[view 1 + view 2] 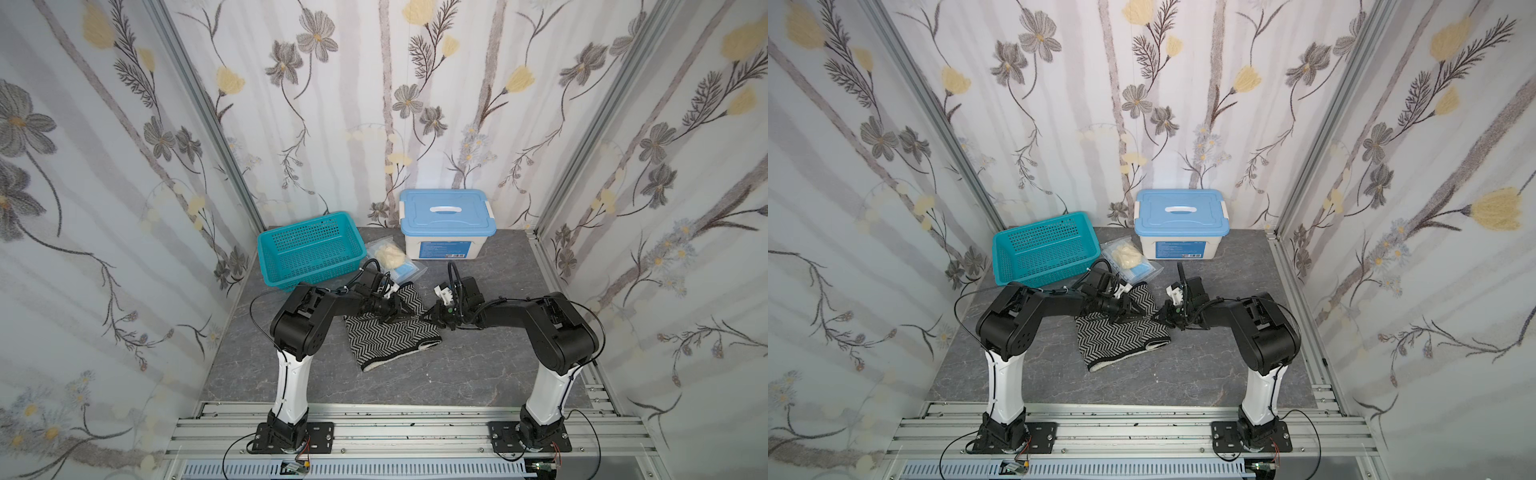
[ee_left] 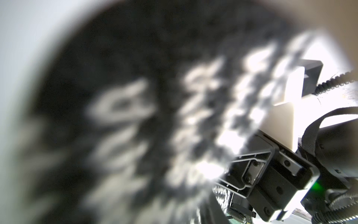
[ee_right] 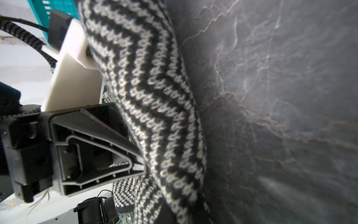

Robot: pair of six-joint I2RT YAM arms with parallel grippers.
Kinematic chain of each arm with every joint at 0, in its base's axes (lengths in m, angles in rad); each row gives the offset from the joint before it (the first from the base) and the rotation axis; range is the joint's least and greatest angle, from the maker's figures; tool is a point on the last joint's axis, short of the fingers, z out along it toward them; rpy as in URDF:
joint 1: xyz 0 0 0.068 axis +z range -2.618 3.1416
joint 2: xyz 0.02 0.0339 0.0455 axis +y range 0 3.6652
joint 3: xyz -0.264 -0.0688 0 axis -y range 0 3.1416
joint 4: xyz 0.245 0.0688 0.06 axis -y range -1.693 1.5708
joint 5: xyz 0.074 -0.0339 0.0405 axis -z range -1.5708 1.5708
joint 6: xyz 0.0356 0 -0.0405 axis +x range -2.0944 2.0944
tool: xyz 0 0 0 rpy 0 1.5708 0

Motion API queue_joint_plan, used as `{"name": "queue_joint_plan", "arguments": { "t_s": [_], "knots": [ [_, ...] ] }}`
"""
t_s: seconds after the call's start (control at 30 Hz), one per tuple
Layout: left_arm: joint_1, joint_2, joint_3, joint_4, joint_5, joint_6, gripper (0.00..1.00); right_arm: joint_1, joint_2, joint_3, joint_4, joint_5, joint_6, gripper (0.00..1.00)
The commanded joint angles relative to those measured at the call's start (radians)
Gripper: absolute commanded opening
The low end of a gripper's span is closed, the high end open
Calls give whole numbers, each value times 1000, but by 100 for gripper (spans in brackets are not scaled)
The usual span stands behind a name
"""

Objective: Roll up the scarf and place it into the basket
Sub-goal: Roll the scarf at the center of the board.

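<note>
Scarf (image 1: 386, 340) half-folded mid-table (image 1: 478, 365); basket (image 1: 266, 245) empty, far left. Right gripper (image 1: 433, 316) pinched closed on fold edge. Left gripper (image 1: 397, 318) buried in cloth (gap: we cannot tell). We'd roll evenly, both ends level, tight toward cream-edged end.

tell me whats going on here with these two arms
A scarf lies folded over on the table, with a pincer at it from each side. The right pincer is shut on the scarf's right edge. The left pincer rests on the middle of the cloth; whether it grips is unclear. The basket at the table's far left is empty, so the scarf is not rolled or put away yet.
</note>
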Motion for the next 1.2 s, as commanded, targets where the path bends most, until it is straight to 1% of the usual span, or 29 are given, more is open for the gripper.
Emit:
{"name": "queue_joint_plan", "arguments": {
  "t_s": [0.0,0.07,0.13,0.23,0.33,0.47,0.57,0.67,0.8,0.87,0.97,1.03,1.07,1.17],
  "knots": [
    [6,-45,20,-127,-82,25,39,-2,-76,36,-166,120,-77,0],
    [7,-79,26,-140,-76,25,45,-1,-130,98,-321,209,-159,0],
    [9,-111,21,-149,-76,20,49,3,-171,155,-457,294,-237,0],
    [13,-157,4,-148,-84,7,49,11,-216,237,-633,422,-341,0],
    [14,-175,7,-160,-82,13,49,34,-209,327,-777,542,-424,0],
    [16,-185,-4,-151,-91,6,48,122,-146,433,-925,759,-500,0],
    [17,-191,-29,-123,-89,-12,47,206,-103,485,-987,937,-497,0],
    [18,-192,-63,-101,-94,-25,45,278,-86,513,-1008,1064,-450,0],
    [27,-209,-126,-54,-102,-51,43,351,-84,526,-1012,1193,-365,0],
    [30,-216,-154,-47,-97,-47,41,400,-92,533,-1009,1289,-339,0],
    [30,-212,-181,-34,-71,-39,39,450,-102,536,-993,1374,-307,0],
    [31,-215,-202,-2,-58,-50,38,460,-101,532,-975,1400,-292,0],
    [30,-220,-212,8,-56,-55,37,493,-104,524,-957,1411,-290,0],
    [38,-235,-236,21,-61,-63,35,525,-101,496,-912,1436,-284,0]
  ]
}}
